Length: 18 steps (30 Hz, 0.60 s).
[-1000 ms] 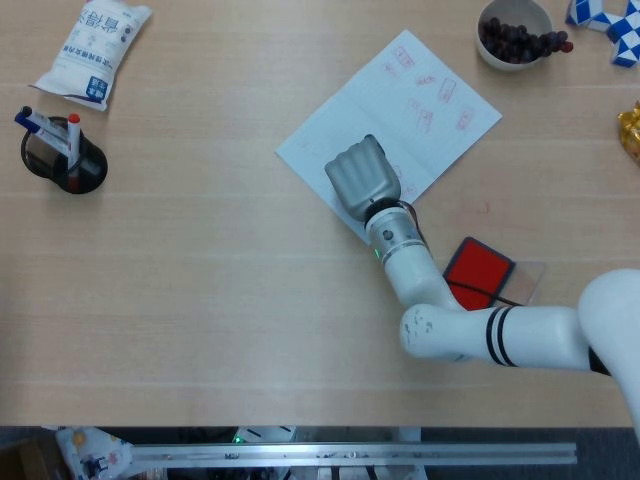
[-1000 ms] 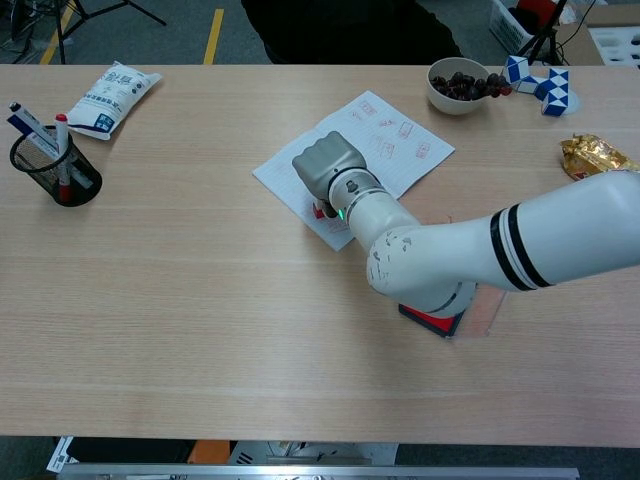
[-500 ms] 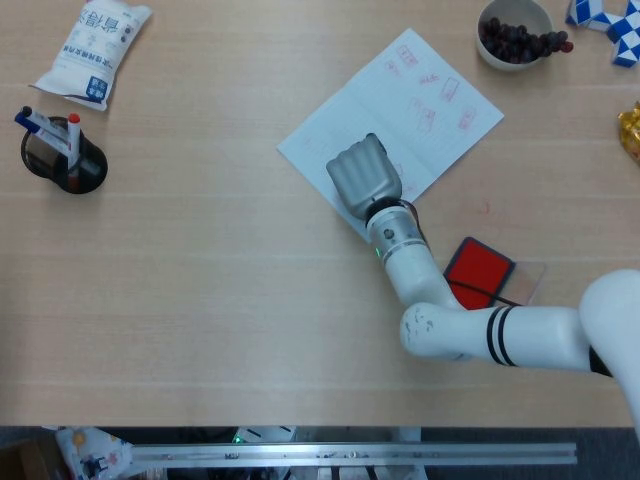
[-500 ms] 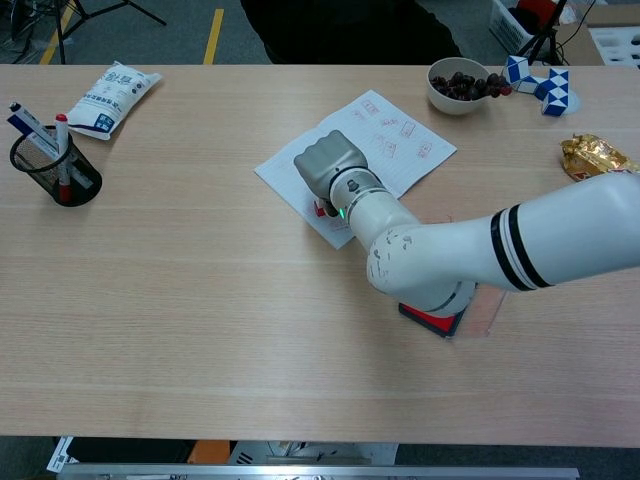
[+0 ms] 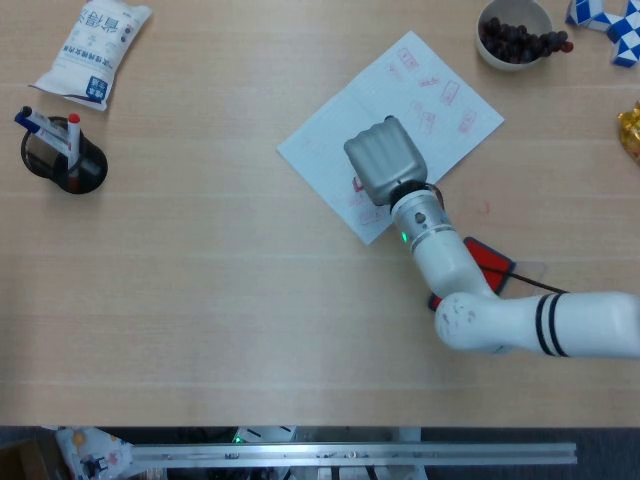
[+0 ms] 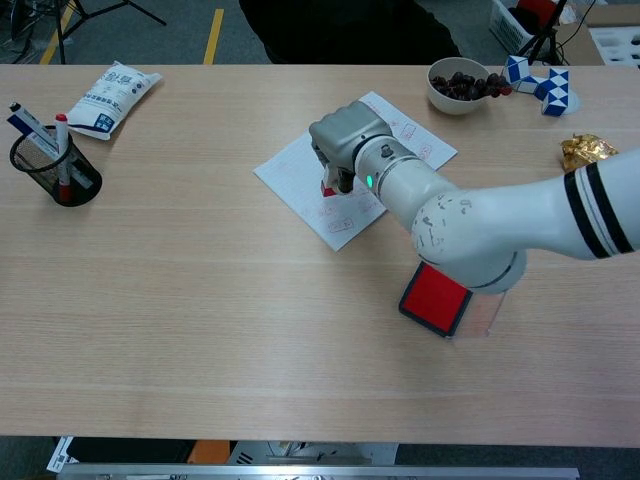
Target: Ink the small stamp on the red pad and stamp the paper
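The table point(image 5: 200, 300) of pale wood carries everything. The white right arm point(image 6: 520, 225) reaches in from the right edge, its forearm crossing above the red pad point(image 6: 435, 298); in the head view it hides most of that pad. The paper point(image 5: 330, 150) lies as a tilted diamond, its long axis running from lower left to upper right, with faint red prints across it.

The right hand point(image 5: 387, 160) hangs over the middle of the paper, back of the hand up, fingers curled under and clenched on the small stamp point(image 6: 328, 189) (only a red bit shows below the fingers in the chest view). The stamp points down at the sheet; whether it touches cannot be told.

Half a second ago the hand sat lower on the sheet near its lower edge. It has since shifted up and right toward the centre, baring fresh red prints point(image 5: 362, 190) beside it, and most of the pad shows in the chest view. The left hand is out of sight.

Far left stand a mesh pen holder point(image 5: 63, 158) and a white packet point(image 5: 93, 48); a bowl point(image 5: 515, 33) of dark fruit sits far right.
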Tool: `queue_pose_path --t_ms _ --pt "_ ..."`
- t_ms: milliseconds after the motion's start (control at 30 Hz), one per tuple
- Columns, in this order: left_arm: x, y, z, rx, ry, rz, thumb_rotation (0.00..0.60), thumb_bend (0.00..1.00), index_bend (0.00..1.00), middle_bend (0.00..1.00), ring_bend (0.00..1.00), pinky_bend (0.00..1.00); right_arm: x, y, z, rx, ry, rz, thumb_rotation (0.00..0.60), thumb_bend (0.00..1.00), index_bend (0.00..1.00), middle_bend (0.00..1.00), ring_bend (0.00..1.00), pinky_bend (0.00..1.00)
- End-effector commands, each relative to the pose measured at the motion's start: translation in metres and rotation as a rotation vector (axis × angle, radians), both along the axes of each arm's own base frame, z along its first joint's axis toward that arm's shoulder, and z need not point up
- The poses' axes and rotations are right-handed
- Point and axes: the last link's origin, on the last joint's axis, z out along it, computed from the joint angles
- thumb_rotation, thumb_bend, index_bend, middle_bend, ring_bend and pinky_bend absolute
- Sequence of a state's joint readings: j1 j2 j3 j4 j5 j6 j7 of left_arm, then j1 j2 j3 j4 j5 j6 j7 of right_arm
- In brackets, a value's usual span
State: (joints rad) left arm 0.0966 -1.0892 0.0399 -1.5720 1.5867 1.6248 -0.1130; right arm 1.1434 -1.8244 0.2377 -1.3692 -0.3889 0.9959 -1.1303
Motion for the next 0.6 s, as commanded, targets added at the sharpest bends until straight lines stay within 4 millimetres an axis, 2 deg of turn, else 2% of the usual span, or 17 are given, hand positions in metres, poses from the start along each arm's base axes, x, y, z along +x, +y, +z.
queue_pose_path --t_ms 33,167,333,467,600 --pt "0.002 0.0 0.0 -0.001 0.0 -0.006 0.6 0.12 0.0 0.11 0.13 0.09 -0.019 -0.002 0.036 -0.029 -0.021 -0.013 0.6 0.35 0.77 0.58 0.45 0.39" --pt "0.004 0.0 -0.001 -0.006 0.001 -0.012 0.6 0.12 0.0 0.11 0.13 0.09 -0.042 0.003 0.059 -0.028 0.0 -0.007 0.6 0.35 0.77 0.58 0.45 0.39" --pt "0.005 -0.001 -0.002 -0.013 0.003 -0.017 0.6 0.12 0.0 0.11 0.13 0.09 -0.077 0.009 0.076 -0.02 0.044 -0.019 0.6 0.35 0.77 0.58 0.45 0.39" --pt "0.007 0.0 -0.004 -0.02 0.005 -0.022 0.6 0.12 0.0 0.11 0.13 0.09 -0.102 0.013 0.08 -0.011 0.064 -0.043 0.6 0.35 0.77 0.57 0.45 0.39" --pt "0.009 0.001 -0.005 -0.023 0.005 -0.027 0.6 0.12 0.0 0.11 0.13 0.09 -0.12 0.018 0.075 0.011 0.082 -0.053 0.6 0.35 0.77 0.55 0.45 0.39"
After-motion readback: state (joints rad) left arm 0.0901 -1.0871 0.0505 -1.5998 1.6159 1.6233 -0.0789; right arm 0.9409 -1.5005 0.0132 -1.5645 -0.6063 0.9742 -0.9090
